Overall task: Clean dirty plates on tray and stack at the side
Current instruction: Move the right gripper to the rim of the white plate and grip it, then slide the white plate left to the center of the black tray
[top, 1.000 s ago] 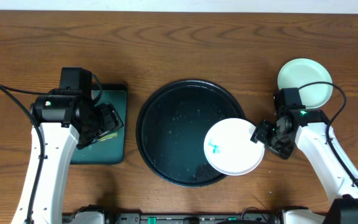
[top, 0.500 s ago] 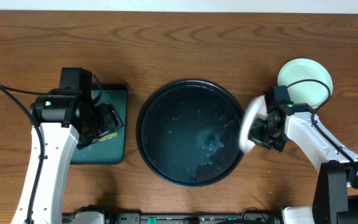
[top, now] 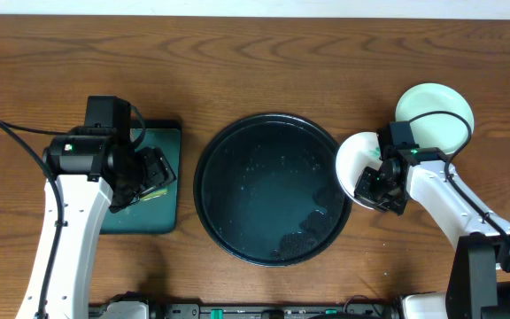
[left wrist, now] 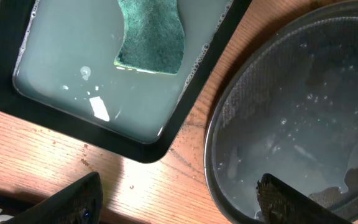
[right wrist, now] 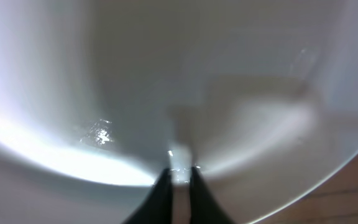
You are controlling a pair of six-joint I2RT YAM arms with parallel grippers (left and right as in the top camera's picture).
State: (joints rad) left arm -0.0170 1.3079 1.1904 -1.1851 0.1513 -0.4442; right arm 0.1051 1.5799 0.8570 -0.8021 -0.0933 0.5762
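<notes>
My right gripper [right wrist: 179, 177] was clamped on the rim of the white plate [top: 355, 161], clear from its wrist view. Overhead: it tilted at the tray [top: 255, 190]'s 3 o'clock, mint-green plate [top: 436, 120] at 2. My left gripper [left wrist: 179, 190] gaped wide at 9, beside the sponge [left wrist: 151, 34]

Overhead cam looks straight down at the table [top: 255, 62] from high enough to fit both arms, the round tray [top: 237, 177] and the sponge tray [top: 162, 213] in one shot. Left wrist cam also points down but sits way closer, with the left gripper [left wrist: 179, 199] poking in at the bottom edge. It catches part of the sponge tray plus the round tray's rim, both in the overhead too. Right wrist cam is jammed right up against the white plate [right wrist: 166, 74], looking along the right gripper [right wrist: 178, 180], so it's mostly blur with a sliver of wood bottom right. The overhead shows that plate as well.
</notes>
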